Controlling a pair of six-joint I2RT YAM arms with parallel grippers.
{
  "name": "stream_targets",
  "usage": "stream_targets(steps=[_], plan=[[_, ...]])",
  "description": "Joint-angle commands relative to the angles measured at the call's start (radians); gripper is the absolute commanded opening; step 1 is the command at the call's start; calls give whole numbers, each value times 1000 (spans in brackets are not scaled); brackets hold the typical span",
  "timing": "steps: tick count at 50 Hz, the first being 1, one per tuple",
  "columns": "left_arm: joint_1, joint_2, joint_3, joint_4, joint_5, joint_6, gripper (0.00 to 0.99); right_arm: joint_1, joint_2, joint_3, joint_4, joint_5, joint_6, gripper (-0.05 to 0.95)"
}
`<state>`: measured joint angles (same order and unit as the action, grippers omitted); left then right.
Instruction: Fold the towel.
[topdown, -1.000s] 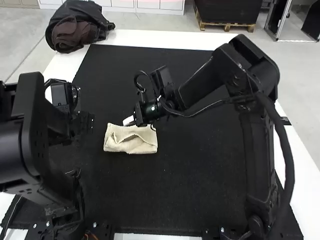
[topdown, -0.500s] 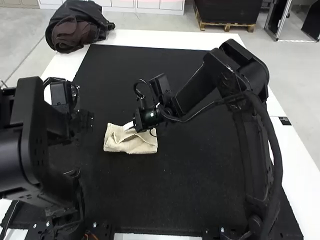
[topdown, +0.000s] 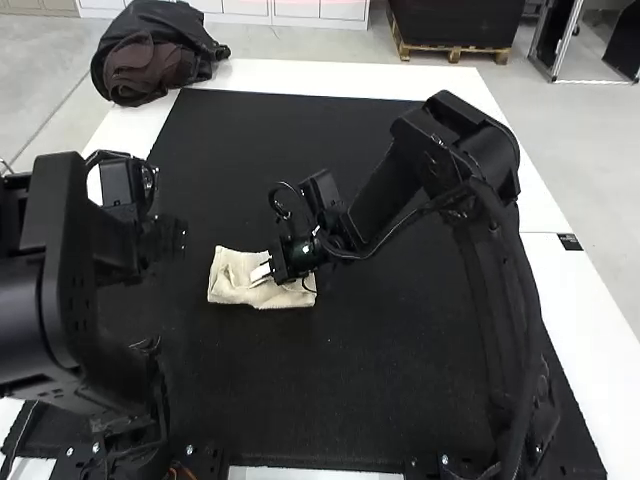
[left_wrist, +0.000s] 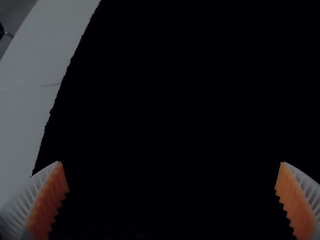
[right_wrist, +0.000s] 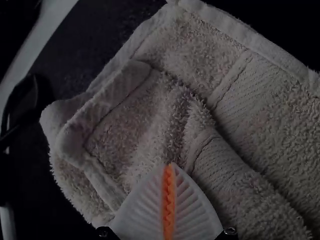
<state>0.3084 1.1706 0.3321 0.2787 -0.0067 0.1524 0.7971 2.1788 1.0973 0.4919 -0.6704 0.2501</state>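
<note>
The towel (topdown: 230, 282) lies folded in a small, rumpled bundle on a black mat (topdown: 350, 400). The right gripper (right_wrist: 170, 164) is closed, its tips together on top of the towel, probably to press or smooth the loose layers. The left gripper (left_wrist: 171, 162) is wide open and empty, left of the towel, likely waiting clear. Since the earlier frames, the right gripper has moved straight down onto the towel; the towel's outline has barely changed.
</note>
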Motion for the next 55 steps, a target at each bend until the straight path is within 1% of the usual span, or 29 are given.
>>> stream_targets(steps=[1,6,12,16,21,25,29,35,42,47,55], plan=[[12,-17,41,1,10,-17,970,17,13,-14,10,-17,-21,-25],[11,-17,41,1,11,-25,970,36,22,-27,14,-14,-35,-25],[9,-17,41,-1,11,-34,970,62,35,-51,57,0,-38,-25],[11,-17,41,-6,11,-36,970,68,47,-60,85,32,-55,-25],[11,-17,42,-7,11,-37,970,68,68,-62,93,78,-97,-25],[11,-17,41,-10,11,-39,970,68,79,-62,96,86,-115,-25],[11,-23,42,-15,11,-39,970,60,75,-70,96,84,-114,-25],[11,-37,54,-35,11,-40,970,59,15,-79,96,80,-74,-25],[11,-54,81,-61,11,-40,970,54,-86,-82,94,51,23,-25],[11,-54,110,-81,14,-43,970,51,-169,-74,89,34,71,-25],[11,-54,142,-105,24,-48,970,40,-277,-39,4,23,97,-25]])
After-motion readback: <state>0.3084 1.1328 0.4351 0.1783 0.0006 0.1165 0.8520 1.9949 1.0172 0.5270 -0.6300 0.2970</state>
